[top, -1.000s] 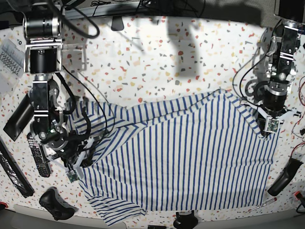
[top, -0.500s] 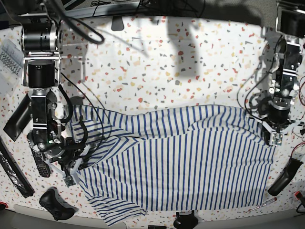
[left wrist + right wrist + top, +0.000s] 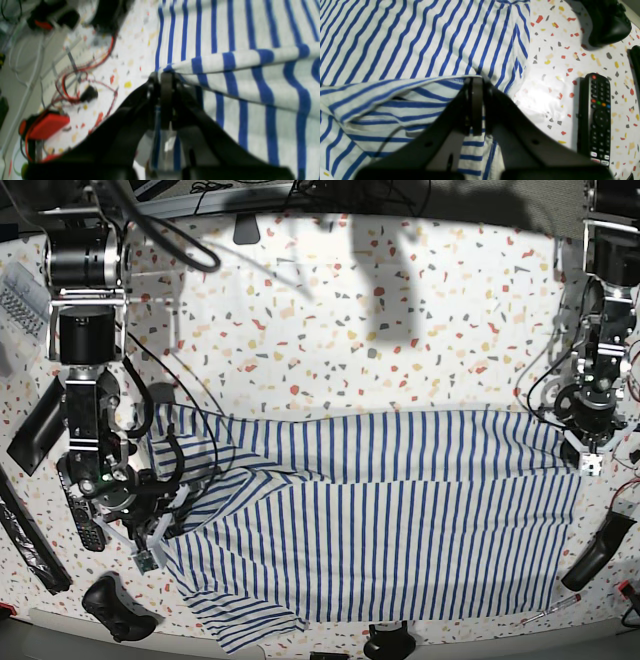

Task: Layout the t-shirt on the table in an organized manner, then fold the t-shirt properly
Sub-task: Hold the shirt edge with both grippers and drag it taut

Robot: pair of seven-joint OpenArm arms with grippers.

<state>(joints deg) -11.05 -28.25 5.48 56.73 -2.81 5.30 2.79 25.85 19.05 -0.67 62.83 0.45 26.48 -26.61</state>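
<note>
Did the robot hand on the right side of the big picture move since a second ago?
Yes. The left gripper, shut on the t-shirt, slid toward the table's right edge, pulling the cloth's far edge straight.

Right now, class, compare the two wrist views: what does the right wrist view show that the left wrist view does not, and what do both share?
Only the right wrist view shows a black remote control lying flat on the table and a black game controller at the top corner. Only the left wrist view shows red wires and a red block beside the cloth. Both show the t-shirt, blue-striped, with a raised fold pinched by a shut gripper: the right gripper and the left gripper.
</note>
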